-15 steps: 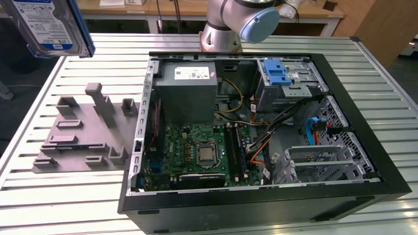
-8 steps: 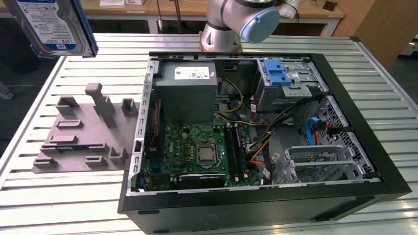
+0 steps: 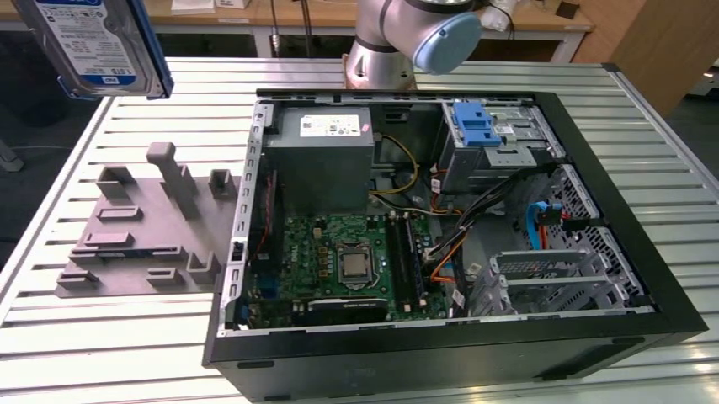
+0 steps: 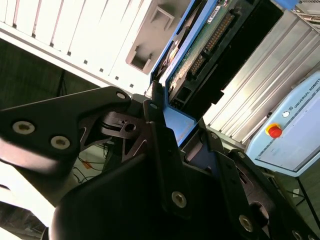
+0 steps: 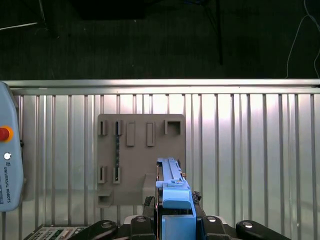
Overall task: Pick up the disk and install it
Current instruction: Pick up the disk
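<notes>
1. Disk [image 3: 99, 44]: a flat silver rectangle with a white-and-blue label and a blue plastic rail [image 5: 172, 186] round its edges. In the exterior view you see it held aloft and slightly tilted, over the exterior view's left end of the table [image 3: 101, 353], well apart from the computer case [image 3: 629, 244].
2. Edge-on in the second wrist view, the disk [image 4: 192, 70] shows you a green circuit board [image 4: 200, 42] with a dark row of connector pins.
3. Gripper [image 5: 173, 202]: matt black linkage bars with round bolt heads. Its jaws pinch the disk, one black finger on each side of the blue frame in both wrist views.
4. Arm [image 3: 388, 42]: a smooth grey column with a pale blue joint cap, standing behind the case.
5. Fixture plate [image 3: 141, 231]: dull grey, flat on the table just beside the case, with raised blocks and slots; in the first wrist view it lies beyond the held disk.
6. Table: bright ribbed metal slats.
7. Computer case: a black shell lying open, with a green motherboard [image 3: 337, 261], a grey power supply box [image 3: 326, 160] and a blue ribbed latch piece [image 3: 477, 126].
</notes>
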Robot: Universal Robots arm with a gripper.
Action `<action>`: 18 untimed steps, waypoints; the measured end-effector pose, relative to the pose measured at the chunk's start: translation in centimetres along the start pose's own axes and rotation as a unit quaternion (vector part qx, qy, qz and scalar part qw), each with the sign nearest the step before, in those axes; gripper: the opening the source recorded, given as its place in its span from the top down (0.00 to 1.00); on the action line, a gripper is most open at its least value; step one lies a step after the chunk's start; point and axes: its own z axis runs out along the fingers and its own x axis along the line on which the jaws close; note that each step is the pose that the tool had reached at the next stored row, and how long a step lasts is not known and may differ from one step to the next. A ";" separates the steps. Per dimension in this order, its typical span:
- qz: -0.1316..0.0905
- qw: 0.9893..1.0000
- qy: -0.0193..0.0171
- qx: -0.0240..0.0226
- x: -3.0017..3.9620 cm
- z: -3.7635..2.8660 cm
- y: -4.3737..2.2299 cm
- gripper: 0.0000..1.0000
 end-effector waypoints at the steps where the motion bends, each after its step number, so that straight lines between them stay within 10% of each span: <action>1: 0.000 1.000 0.000 0.000 0.00 0.00 -0.07 0.64; 18: 0.000 1.000 0.000 0.000 -0.03 -0.02 -1.26 0.64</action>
